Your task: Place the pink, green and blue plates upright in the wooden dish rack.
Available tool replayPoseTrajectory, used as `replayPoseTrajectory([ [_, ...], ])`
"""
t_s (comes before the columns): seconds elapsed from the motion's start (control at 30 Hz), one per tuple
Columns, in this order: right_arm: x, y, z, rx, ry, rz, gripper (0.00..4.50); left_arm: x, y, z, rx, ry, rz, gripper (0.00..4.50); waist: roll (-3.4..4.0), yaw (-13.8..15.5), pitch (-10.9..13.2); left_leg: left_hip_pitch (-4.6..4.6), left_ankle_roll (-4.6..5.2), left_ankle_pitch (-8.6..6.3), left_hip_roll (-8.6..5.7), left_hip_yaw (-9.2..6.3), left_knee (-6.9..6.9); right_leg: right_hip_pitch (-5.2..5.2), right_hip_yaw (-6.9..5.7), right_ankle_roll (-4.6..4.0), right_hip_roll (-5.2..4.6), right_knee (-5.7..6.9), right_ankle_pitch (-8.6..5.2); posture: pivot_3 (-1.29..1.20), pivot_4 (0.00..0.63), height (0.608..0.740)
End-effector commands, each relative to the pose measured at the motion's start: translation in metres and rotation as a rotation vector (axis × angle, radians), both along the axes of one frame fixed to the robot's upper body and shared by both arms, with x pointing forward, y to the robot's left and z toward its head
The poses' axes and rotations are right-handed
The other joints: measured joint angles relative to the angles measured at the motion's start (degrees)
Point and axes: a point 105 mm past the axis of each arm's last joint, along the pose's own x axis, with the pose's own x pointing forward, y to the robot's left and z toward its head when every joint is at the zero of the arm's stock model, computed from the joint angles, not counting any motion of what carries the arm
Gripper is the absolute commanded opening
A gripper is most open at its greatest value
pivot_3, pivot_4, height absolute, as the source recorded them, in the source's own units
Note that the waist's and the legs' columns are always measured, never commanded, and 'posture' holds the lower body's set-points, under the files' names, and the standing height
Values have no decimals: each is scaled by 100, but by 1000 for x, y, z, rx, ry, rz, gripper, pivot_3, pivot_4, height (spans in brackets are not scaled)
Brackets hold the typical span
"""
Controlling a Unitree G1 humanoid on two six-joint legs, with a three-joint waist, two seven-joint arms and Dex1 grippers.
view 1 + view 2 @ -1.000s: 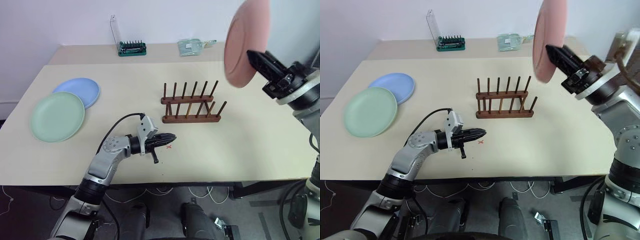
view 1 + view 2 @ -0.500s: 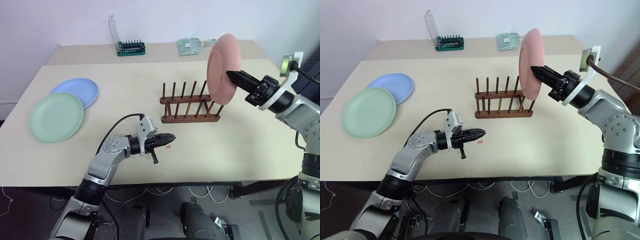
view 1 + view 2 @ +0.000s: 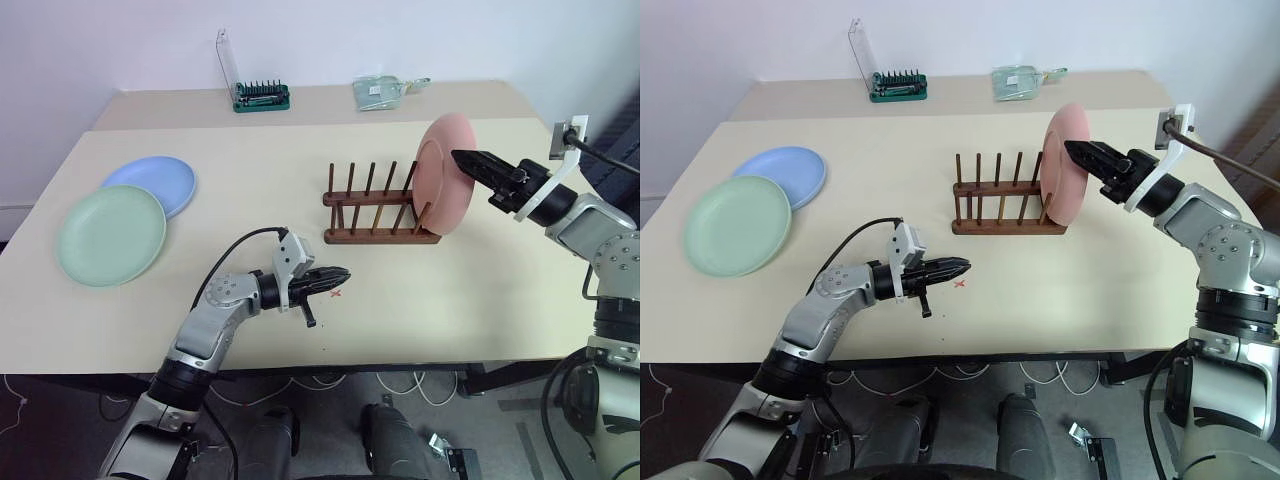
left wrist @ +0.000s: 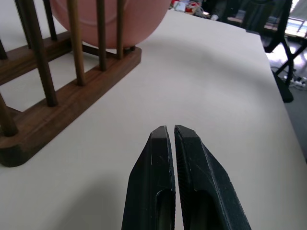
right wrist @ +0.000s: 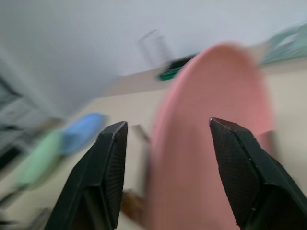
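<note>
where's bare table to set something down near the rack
Bare table lies between the wooden dish rack and the stacked green plate and blue plate, and behind the rack. Crowded: the rack's right end, with the pink plate and right gripper; left gripper in front.

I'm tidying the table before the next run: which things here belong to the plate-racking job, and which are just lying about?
Part of the job:
- pink plate, upright at the rack's right end
- green plate, flat on the table
- blue plate, partly under the green one
- wooden dish rack

Lying about:
- green-based tool holder at the far edge
- clear packet beside it
</note>
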Motion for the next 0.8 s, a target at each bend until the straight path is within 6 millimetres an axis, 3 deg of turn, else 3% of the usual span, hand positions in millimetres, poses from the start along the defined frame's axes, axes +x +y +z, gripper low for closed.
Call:
replayPoseTrajectory([
  [0.03,-4,-10,35,-138,-187,-120,2427,4,5,18,-50,-61,36,182,0,1,0,0,0,0,1,0,0,0,0,0,0,0,0,0,150,740],
  [0.17,-19,-20,59,-366,-349,-281,2427,17,21,31,-113,-69,149,182,1,5,0,-1,0,0,0,0,-1,-1,1,0,0,1,0,0,150,740],
  [0.23,-27,-15,73,-460,-436,-315,2427,23,31,36,-124,-89,210,182,1,5,1,-1,0,0,0,0,-1,-3,1,0,0,1,0,0,150,740],
  [0.33,-41,14,91,-581,-559,-261,2427,34,54,44,-149,-105,322,182,2,-23,1,0,0,0,2,1,-3,-4,2,0,0,2,0,0,150,740],
  [0.43,-50,53,96,-644,-628,-121,2427,49,80,52,-128,-182,470,182,2,-39,1,3,-1,0,4,1,-2,-5,1,0,1,4,0,0,150,740],
  [0.53,-54,95,80,-680,-610,75,2427,60,107,66,-152,-236,594,182,0,-12,2,2,-1,0,3,-1,-1,-2,1,0,1,3,0,0,150,740],
  [0.57,-53,103,75,-695,-603,104,2976,62,112,69,-160,-247,612,182,-4,-7,1,2,-1,1,3,-2,0,-2,1,0,1,2,0,0,150,740],
  [0.6,-54,113,66,-719,-589,151,3251,62,117,72,-165,-261,631,182,-7,-3,2,1,-1,0,3,-3,-1,-2,0,0,1,1,0,0,150,740],
  [0.67,-53,138,38,-762,-551,265,4245,58,123,77,-160,-279,626,182,-7,5,2,0,-1,0,0,-3,-2,-2,1,0,0,-1,0,0,150,740],
  [0.7,-53,147,27,-774,-540,304,4434,56,123,78,-156,-282,616,182,-7,4,2,-2,-2,0,0,-4,-1,-2,0,0,0,-2,0,0,150,740],
  [0.8,-52,169,6,-781,-541,357,4434,50,130,73,-99,-291,629,182,-7,-1,3,-2,-2,1,0,-5,-2,-4,0,0,0,0,0,0,150,740],
])
